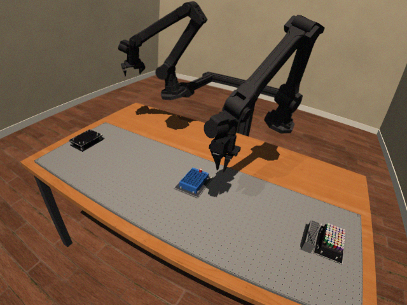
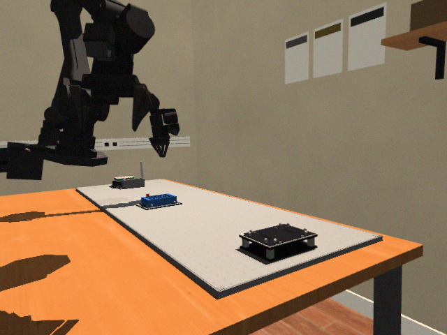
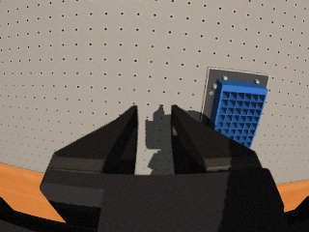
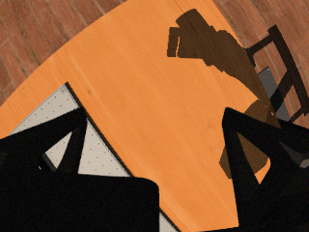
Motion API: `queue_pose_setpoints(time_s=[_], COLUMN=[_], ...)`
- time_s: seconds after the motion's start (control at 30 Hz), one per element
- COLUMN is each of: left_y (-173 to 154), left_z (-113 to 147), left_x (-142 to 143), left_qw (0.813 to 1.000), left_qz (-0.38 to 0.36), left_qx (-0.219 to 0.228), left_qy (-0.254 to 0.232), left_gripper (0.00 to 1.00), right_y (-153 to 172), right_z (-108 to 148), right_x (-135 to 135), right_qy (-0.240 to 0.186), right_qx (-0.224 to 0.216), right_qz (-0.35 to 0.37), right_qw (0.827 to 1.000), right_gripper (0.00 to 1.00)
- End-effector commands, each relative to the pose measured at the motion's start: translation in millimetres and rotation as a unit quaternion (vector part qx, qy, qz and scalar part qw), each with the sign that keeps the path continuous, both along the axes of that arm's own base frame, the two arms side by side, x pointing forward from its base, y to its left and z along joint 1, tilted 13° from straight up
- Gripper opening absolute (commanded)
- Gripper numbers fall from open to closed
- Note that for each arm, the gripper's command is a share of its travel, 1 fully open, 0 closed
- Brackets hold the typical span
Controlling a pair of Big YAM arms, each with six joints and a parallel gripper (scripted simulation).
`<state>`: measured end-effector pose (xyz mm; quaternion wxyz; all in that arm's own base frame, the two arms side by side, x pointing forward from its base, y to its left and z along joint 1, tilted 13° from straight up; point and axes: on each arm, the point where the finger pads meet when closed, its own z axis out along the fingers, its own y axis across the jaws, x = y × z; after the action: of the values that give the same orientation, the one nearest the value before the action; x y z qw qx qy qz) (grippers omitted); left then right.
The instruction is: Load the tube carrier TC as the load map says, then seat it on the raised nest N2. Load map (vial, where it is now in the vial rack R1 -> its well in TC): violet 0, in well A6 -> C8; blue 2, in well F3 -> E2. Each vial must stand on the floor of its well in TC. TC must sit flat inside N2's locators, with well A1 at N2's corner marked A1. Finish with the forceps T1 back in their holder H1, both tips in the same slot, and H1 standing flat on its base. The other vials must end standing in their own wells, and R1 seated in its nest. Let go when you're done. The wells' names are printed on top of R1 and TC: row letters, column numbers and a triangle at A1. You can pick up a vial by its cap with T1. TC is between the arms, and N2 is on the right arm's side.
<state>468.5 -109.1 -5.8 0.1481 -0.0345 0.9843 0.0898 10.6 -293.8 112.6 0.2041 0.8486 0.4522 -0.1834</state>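
Blue plastic makes up the tube carrier [image 1: 193,180] [image 2: 158,199] [image 3: 238,113], which sits on a dark base plate [image 1: 198,195] [image 2: 143,207] [image 3: 208,92] around the middle of the counter's [image 1: 364,197] [image 2: 144,295] [image 3: 19,188] [image 4: 145,97] length, nearer the arms' long edge than the opposite one. Its long axis runs across the counter, from one long edge toward the other. A red cap [image 1: 200,170] [image 2: 147,195] stands up at its arms' end. Which corner is A1 cannot be told.

The left gripper [image 1: 220,169] [image 2: 163,155] [image 3: 154,113] hangs beside the carrier, fingers slightly parted, grasping nothing. The right gripper [image 1: 132,75] [image 2: 105,128] [image 4: 154,115] is spread wide, also with nothing in it, above the arms' edge.

The raised black stand [image 1: 86,138] [image 2: 278,236] is by the short edge on the right arm's side. Near the opposite short edge, the black rack [image 1: 328,251] of many-coloured caps adjoins the grey tweezer holder [image 1: 308,246] [image 2: 133,183].

No brand can be read. The carrier's letters are too small, and the wall sheets [image 2: 296,63] show only blank-looking coloured bars.
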Motion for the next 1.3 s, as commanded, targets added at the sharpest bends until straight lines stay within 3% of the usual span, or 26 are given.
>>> queue_pose_setpoints(time_s=[0.0,0.03,0.27,0.3,0.33,0.47,0.5,0.57,0.97,1.03,1.07,1.1,1.13,1.27], left_y=[13.2,15.6,41.1,40.8,48.2,55.3,59.5,65.9,106.9,106.9,108.6,113.4,116.5,129.2], left_z=[-9.5,6.7,14.4,27.1,16.5,18.6,3.7,21.6,33.1,33.1,34.8,21.9,34.0,39.1], left_x=[-11.4,-7.9,-15.8,-1.3,-18.8,-21.9,-28.1,-26.5,-48.2,-48.2,-32.6,-55.0,-55.4,-63.9], left_qw=[0.999,1.000,1.000,1.000,0.999,0.999,0.999,0.999,0.999,0.999,0.999,0.997,0.998,0.998], left_qz=[-0.012,-0.012,-0.012,-0.014,-0.015,-0.015,-0.015,-0.015,-0.018,-0.018,-0.021,-0.021,-0.021,-0.021], left_qx=[0.011,0.007,0.007,0.003,0.007,0.007,0.011,0.007,0.007,0.007,0.004,0.005,0.005,0.005], left_qy=[0.031,0.015,0.015,0.012,0.029,0.029,0.047,0.029,0.041,0.041,0.048,0.069,0.055,0.053], left_gripper=[0.24,0.24,0.24,0.24,0.24,0.24,0.24,0.24,0.24,0.24,0.24,0.24,0.24,0.24], right_y=[-10.1,-10.1,-10.1,-10.1,-10.1,-10.1,-10.1,-10.1,-10.1,-10.1,-10.1,-10.1,-10.1,-10.1], right_z=[14.7,14.7,14.7,14.7,14.7,14.7,14.7,14.7,14.7,14.7,14.7,14.7,14.7,14.7], right_x=[1.5,1.5,1.5,1.5,1.5,1.5,1.5,1.5,1.5,1.5,1.5,1.5,1.5,1.5], right_qy=[-0.002,-0.002,-0.002,-0.002,-0.002,-0.002,-0.002,-0.002,-0.002,-0.002,-0.002,-0.002,-0.002,-0.002], right_qx=[-0.016,-0.016,-0.016,-0.016,-0.016,-0.016,-0.016,-0.016,-0.016,-0.016,-0.016,-0.016,-0.016,-0.016], right_qz=[0.000,0.000,0.000,0.000,0.000,0.000,0.000,0.000,0.000,0.000,0.000,0.000,0.000,0.000], right_qw=[1.000,1.000,1.000,1.000,1.000,1.000,1.000,1.000,1.000,1.000,1.000,1.000,1.000,1.000], right_gripper=[1.00,1.00,1.00,1.00,1.00,1.00,1.00,1.00,1.00,1.00,1.00,1.00,1.00,1.00])
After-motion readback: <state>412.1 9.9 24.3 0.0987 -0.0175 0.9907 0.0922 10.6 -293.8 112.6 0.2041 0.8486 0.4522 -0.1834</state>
